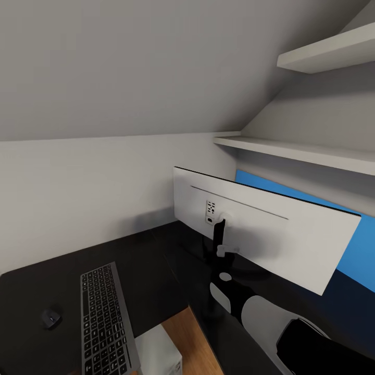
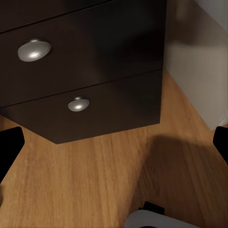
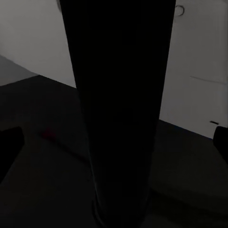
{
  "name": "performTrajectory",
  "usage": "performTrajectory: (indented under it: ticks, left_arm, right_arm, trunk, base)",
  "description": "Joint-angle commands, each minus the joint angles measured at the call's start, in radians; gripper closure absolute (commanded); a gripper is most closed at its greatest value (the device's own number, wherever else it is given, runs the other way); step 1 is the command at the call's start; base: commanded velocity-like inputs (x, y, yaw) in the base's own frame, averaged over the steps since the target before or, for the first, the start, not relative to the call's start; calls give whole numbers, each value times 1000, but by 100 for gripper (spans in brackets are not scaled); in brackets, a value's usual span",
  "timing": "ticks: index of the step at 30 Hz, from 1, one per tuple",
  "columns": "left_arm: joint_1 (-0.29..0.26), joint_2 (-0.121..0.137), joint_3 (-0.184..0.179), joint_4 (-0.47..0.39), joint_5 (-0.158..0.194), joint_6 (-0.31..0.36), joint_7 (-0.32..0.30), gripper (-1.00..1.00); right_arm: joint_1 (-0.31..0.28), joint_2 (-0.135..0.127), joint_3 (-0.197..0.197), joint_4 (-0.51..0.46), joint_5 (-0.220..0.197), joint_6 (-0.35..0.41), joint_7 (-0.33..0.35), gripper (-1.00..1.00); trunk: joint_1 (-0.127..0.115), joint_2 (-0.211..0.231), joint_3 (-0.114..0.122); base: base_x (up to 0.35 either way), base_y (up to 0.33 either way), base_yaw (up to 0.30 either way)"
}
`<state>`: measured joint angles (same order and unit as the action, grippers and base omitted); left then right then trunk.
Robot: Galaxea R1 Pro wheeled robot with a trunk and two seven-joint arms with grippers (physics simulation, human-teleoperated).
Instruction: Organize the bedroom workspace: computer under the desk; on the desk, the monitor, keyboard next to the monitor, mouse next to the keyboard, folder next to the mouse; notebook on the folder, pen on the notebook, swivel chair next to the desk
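The monitor [image 1: 260, 234] stands on the black desk [image 1: 151, 271] with its white back toward me, on a black stand post [image 1: 216, 239]. My right gripper [image 1: 223, 251] is at that post. In the right wrist view the post [image 3: 118, 118] rises between the two fingertips [image 3: 9, 142], which stay wide apart, so the right gripper [image 3: 114, 140] is open. The keyboard [image 1: 104, 317] lies on the desk's left part, with the mouse [image 1: 51, 317] just left of it. The computer [image 1: 159, 351] shows below the desk edge. My left gripper [image 2: 114, 142] hangs open and empty over the wood floor.
Two white shelves [image 1: 323, 52] jut from the wall at the right, above a blue wall panel [image 1: 359, 250]. The sloped ceiling comes down low behind the desk. The black drawer pedestal [image 2: 95, 80] with silver knobs [image 2: 34, 50] stands near the left gripper.
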<state>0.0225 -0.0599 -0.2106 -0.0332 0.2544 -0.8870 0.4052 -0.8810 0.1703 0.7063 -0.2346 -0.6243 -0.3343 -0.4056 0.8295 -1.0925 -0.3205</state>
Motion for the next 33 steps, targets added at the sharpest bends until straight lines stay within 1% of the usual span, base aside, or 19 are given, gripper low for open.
performTrajectory:
  ticks: [1, 3, 8, 14, 15, 33]
  left_arm:
    - [1, 0, -9, -2, 7, -1, 4, -100]
    - [1, 1, -9, -2, 7, -1, 4, -100]
    - [1, 1, -9, -2, 7, -1, 5, -100]
    - [1, 2, -8, -2, 9, -1, 7, -100]
    - [1, 2, -8, -2, 9, -1, 7, -100]
    - [1, 2, -9, -2, 8, -1, 7, -100]
  right_arm:
    - [-1, 0, 9, 1, -9, -4, -4, -100]
    - [-1, 0, 9, 1, -9, -4, -4, -100]
    - [-1, 0, 9, 0, -9, -5, -4, -100]
    - [-1, 0, 9, 0, -9, -5, -4, -100]
    - [-1, 0, 9, 0, -9, -5, -4, 100]
    - [-1, -1, 10, -2, -9, -8, -4, 100]
  trunk:
    - [0, -1, -1]
    - [0, -1, -1]
    - [0, -1, -1]
    - [0, -1, -1]
    - [0, -1, -1]
    - [0, -1, -1]
  base:
    - [4, 0, 0]
    - [6, 0, 0]
    - [168, 0, 0]
    - [43, 0, 0]
    - [6, 0, 0]
    - [1, 0, 0]
